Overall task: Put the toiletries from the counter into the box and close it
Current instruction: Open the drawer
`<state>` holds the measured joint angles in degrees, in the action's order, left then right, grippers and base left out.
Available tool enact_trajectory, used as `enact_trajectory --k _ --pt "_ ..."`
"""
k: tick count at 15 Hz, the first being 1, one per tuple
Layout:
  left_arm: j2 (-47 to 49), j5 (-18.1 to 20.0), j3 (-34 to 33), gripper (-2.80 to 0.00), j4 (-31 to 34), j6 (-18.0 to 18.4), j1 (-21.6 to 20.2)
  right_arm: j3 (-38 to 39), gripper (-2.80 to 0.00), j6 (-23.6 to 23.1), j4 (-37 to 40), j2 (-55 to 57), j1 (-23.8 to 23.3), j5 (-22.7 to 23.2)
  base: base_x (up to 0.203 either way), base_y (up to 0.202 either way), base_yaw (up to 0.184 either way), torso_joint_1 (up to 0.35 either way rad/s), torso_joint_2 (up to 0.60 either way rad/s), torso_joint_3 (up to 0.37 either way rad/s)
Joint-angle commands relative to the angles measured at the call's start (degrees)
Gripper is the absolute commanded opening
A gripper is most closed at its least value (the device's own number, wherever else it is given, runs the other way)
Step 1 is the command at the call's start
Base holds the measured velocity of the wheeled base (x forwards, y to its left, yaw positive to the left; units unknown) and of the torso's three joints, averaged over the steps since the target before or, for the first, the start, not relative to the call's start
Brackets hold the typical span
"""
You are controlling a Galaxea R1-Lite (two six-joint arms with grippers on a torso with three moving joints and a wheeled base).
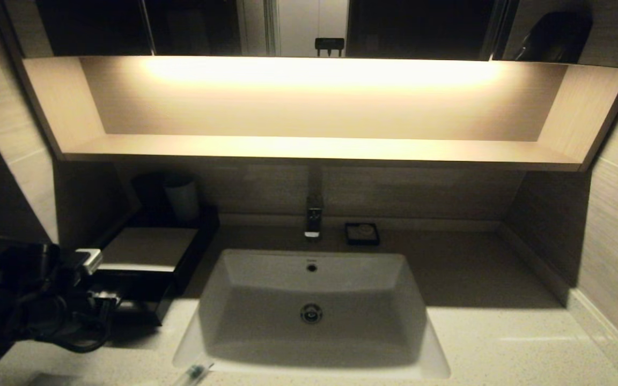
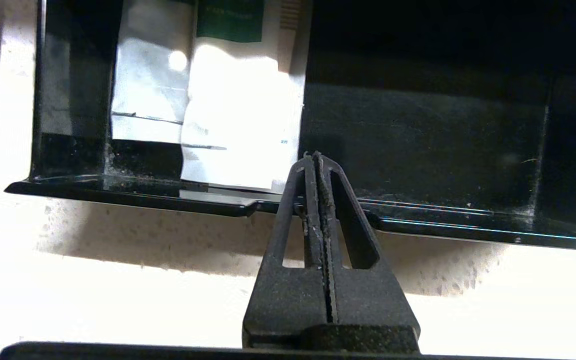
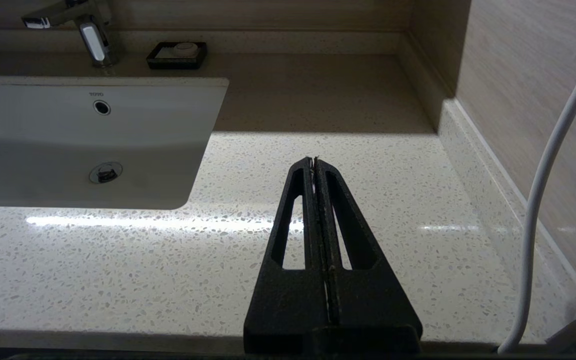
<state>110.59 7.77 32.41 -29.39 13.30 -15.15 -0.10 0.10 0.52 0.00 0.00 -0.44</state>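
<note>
At the counter's left end, against the dark side wall, stands the box (image 1: 148, 252), a black organiser with a flat pale top panel and its shallow black drawer (image 2: 418, 150) pulled out toward the front; inside the drawer, at one end, lie white sachets (image 2: 238, 130), one carrying a green band, side by side and partly overlapping; the rest of the drawer next to them shows only its dark floor. Just before the drawer's front lip hangs the left gripper (image 2: 316, 156), its two black fingers pressed flat together with nothing between them, the tips level with the lip's edge, though whether they touch it I cannot tell; in the head view this arm is a dark mass of casing and cable at the counter's left front. One slim clear-wrapped stick (image 1: 193, 372) with a green mark lies on the counter (image 1: 502, 343) at the basin's near left corner, well apart from the box. Behind the box stands a pale cup (image 1: 182, 199); the white basin (image 1: 309, 305) is sunk mid-counter, with the tap (image 1: 313, 214) behind it and a small black square dish (image 1: 361, 234) just beside the tap. Over the bare right stretch of the counter sits the right gripper (image 3: 314, 160), jaws likewise closed on nothing, a white cable (image 3: 548, 175) hanging beside it near the side wall.
</note>
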Motion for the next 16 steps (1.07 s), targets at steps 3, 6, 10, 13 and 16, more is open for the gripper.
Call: enact_trajectory --k 3,6,10,13,16 --pt "-0.77 0.06 0.02 -2.8 0.87 0.94 -0.4 0.01 -2.8 -0.01 0.0 0.0 0.0 0.0 0.0 0.0 0.0 0.0 0.0 0.0" --pt "-2.32 -0.03 -0.07 -2.8 2.61 1.55 -0.58 0.01 -2.8 -0.01 0.0 0.0 0.0 0.0 0.0 0.0 0.0 0.0 0.0 0.0" --pt "-2.89 -0.12 0.24 -2.8 4.98 3.39 -1.12 0.01 -2.8 -0.01 0.0 0.0 0.0 0.0 0.0 0.0 0.0 0.0 0.0 0.0" --pt "-3.9 -0.12 1.56 -2.8 9.28 3.49 -1.19 0.01 -2.8 -0.01 0.0 0.0 0.0 0.0 0.0 0.0 0.0 0.0 0.0 0.0" --pt "-4.06 -0.21 1.86 -2.8 10.23 4.18 -1.28 0.01 -2.8 -0.01 0.0 0.0 0.0 0.0 0.0 0.0 0.0 0.0 0.0 0.0"
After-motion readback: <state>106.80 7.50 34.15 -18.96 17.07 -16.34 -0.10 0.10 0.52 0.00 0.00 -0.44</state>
